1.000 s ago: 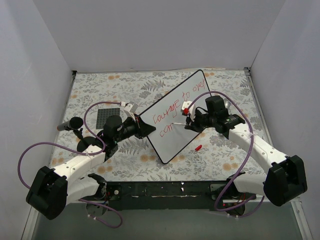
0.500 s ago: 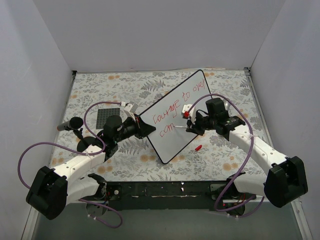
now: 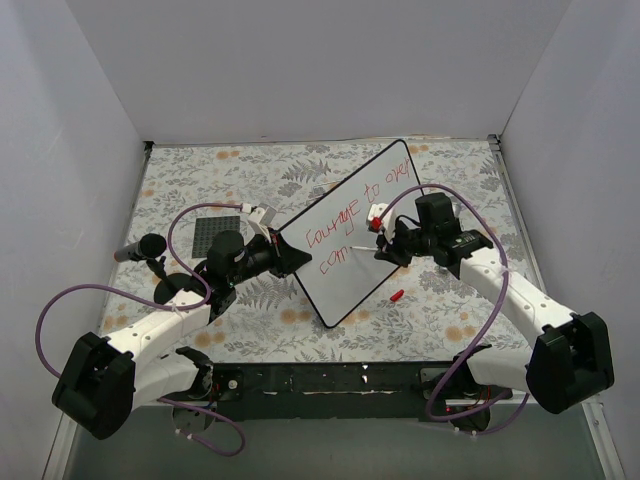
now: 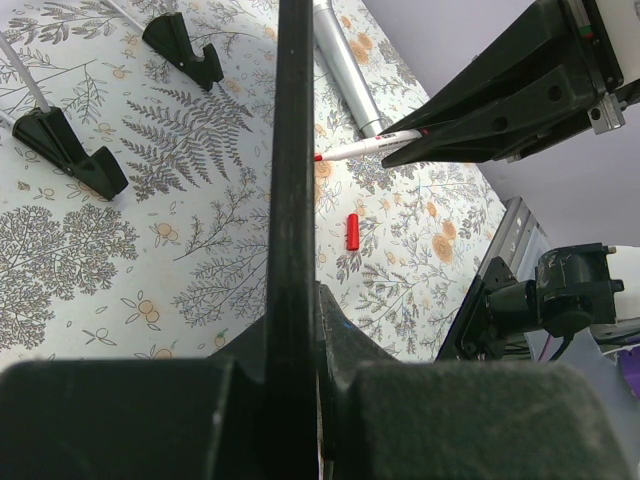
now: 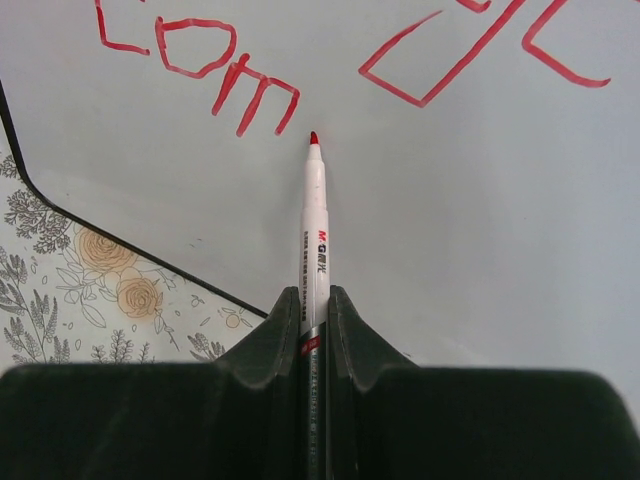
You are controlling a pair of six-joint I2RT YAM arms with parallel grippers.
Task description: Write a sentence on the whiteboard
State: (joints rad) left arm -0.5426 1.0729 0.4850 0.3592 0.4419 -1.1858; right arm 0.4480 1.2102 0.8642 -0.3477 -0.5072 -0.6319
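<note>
The whiteboard [image 3: 348, 285] is set diagonally at the middle of the floral worktop [image 3: 200, 190]. Its black rim is clamped at the left corner by the closed left hand [image 3: 284, 256]. The sentence [image 3: 345, 215] is written in red in two slanted lines, and the lower line reads just "com". A red-tipped marker [image 5: 314, 230] is gripped in the right hand [image 5: 314, 300], its tip held just past that "com", perhaps touching the board. A small red cap [image 3: 396, 296] lies on the worktop beside the board.
</note>
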